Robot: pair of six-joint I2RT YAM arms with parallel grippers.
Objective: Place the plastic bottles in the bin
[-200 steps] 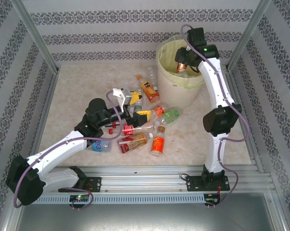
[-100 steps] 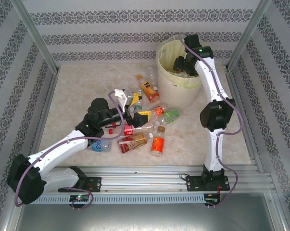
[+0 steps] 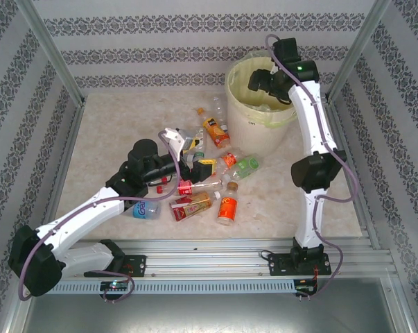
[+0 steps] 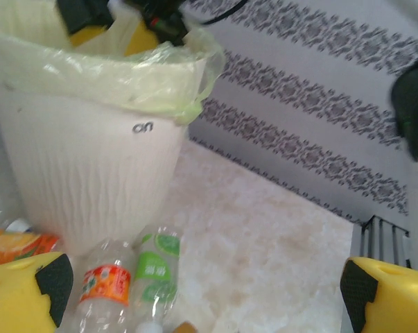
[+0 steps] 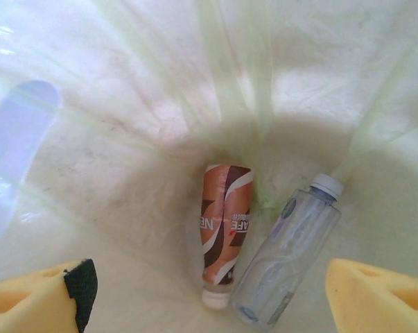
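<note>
Since a second ago the right gripper (image 3: 259,81) has let go. Then we saw it carrying a brown-labelled plastic bottle with a white cap (image 5: 222,222) over the round cream-white bin lined with a pale yellow plastic bag (image 3: 254,132); now that bottle lies on the bin's floor. In the right wrist view the yellow fingers (image 5: 35,295) stand wide apart with nothing between them, above the bag's inside. Close against the brown bottle lies a clear plastic bottle with a white cap (image 5: 285,257), their caps pointing opposite ways.

We note the left gripper (image 3: 191,149) has crept a little toward the pile; its jaws are fully spread and empty, well above the beige marbled table (image 3: 111,132).

Other bottles lie loose on the table in front of the bin: an orange-labelled bottle (image 3: 227,207), a green-labelled bottle (image 3: 247,166), a red-labelled bottle (image 3: 193,186) and a blue-labelled bottle (image 3: 147,209). In the left wrist view the green-labelled one lies just by the bin's foot, beside a bottle with an orange-and-red label (image 4: 105,284).
</note>
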